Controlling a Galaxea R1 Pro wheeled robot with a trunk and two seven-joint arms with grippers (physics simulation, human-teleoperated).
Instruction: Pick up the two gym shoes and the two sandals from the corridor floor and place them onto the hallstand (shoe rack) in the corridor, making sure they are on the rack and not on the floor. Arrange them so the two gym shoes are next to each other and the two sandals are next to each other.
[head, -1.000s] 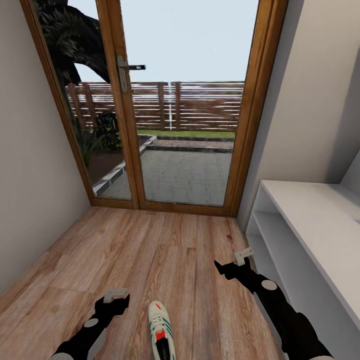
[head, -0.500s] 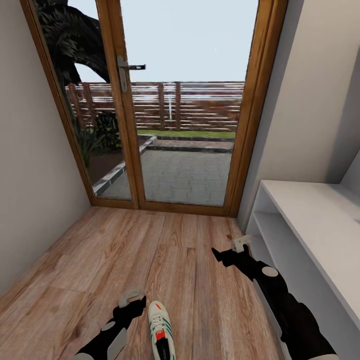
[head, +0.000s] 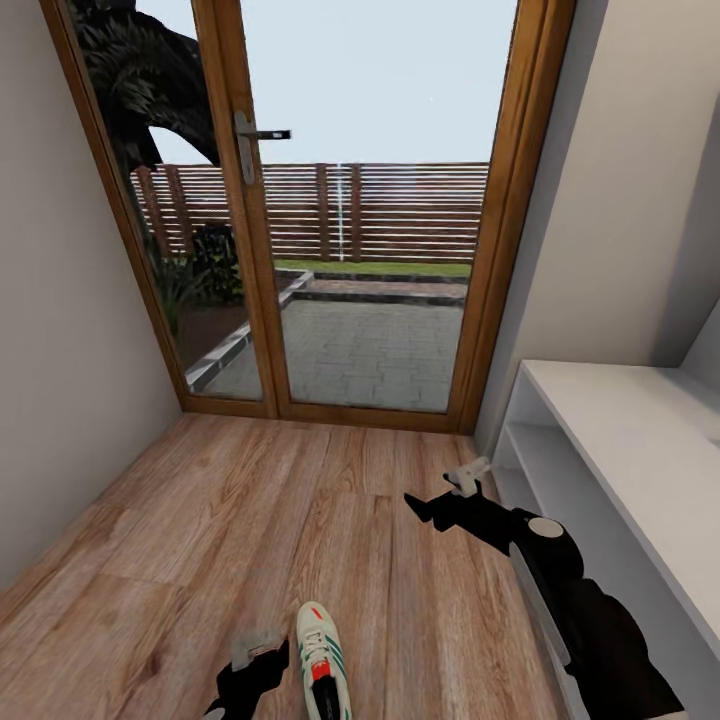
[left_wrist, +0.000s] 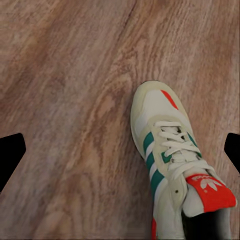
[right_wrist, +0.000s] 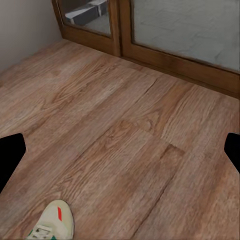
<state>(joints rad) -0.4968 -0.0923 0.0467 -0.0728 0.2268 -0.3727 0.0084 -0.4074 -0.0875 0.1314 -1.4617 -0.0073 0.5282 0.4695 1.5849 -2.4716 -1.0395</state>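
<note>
off-white gym shoe (head: 321, 660) on wood floor (head: 300, 520), left gripper (head: 255, 655) just beside

We log one gym shoe (left_wrist: 170, 165) beside the black left gripper (head: 258, 652): off-white, green side stripes, red-orange tongue tab and toe mark. Under it, corridor floor (head: 300, 520): light brown wood-grain planks. Hallstand (head: 620, 440): pale grey.

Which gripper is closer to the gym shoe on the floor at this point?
Left. The left gripper sits right beside the gym shoe, just off its left side, open over the floor. The right gripper is farther off, ahead of the shoe toward the hallstand.
</note>
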